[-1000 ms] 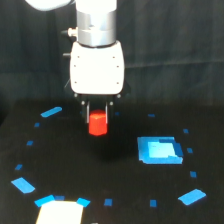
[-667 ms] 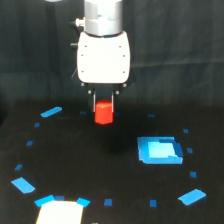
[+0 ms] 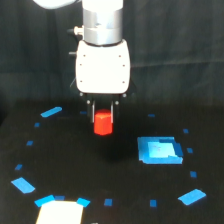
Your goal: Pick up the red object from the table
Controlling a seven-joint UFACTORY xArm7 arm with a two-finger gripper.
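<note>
The red object [image 3: 103,123] is a small bright red-orange stubby cylinder. It sits between the two dark fingers of my gripper [image 3: 103,125], which is shut on it and holds it above the black table [image 3: 65,165]. The white gripper body [image 3: 103,67] hangs straight down from the arm at the centre top of the exterior view. A dark shadow lies on the table below the red object.
A large blue square patch [image 3: 159,150] lies on the table towards the exterior view's right. Small blue tape marks ring the table, such as one at the far left [image 3: 51,111] and one at the near right [image 3: 192,197]. A white patch [image 3: 59,212] sits at the bottom edge.
My gripper has risen and come back down with the red object held between its fingers and has drifted slightly to the exterior view's right. The red object is about as high off the table as at first.
</note>
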